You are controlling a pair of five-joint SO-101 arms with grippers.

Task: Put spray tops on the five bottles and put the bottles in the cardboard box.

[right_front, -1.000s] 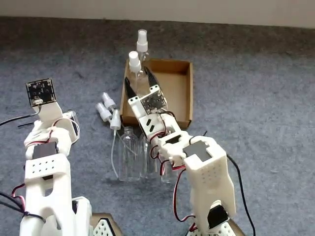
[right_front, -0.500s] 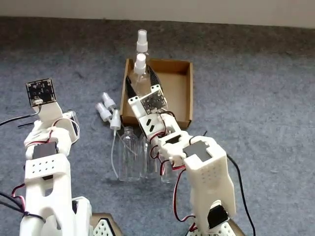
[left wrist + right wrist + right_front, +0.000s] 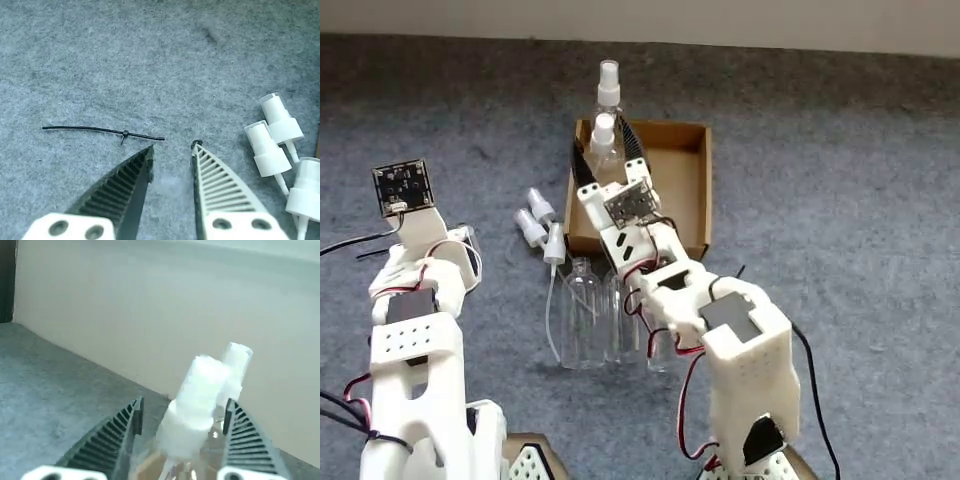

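Note:
A clear bottle with a white spray top (image 3: 603,137) (image 3: 197,400) stands at the far left corner of the cardboard box (image 3: 682,190). My right gripper (image 3: 605,150) (image 3: 182,412) is open, one finger on each side of this bottle. A second capped bottle (image 3: 609,85) (image 3: 235,365) stands just behind it in the box. Three uncapped bottles (image 3: 582,312) stand in a row in front of the box, partly under the right arm. Three loose spray tops (image 3: 538,227) (image 3: 272,147) lie left of the box. My left gripper (image 3: 172,152) is open over bare carpet beside them.
A thin black cable tie (image 3: 102,131) lies on the grey carpet just ahead of the left gripper's tips. A pale wall (image 3: 150,305) runs along the far edge of the carpet behind the box. Open carpet stretches right of the box.
The right gripper rose a little at the capped bottle in the box's far left corner, and its fingers spread apart from it. The left arm has kept still.

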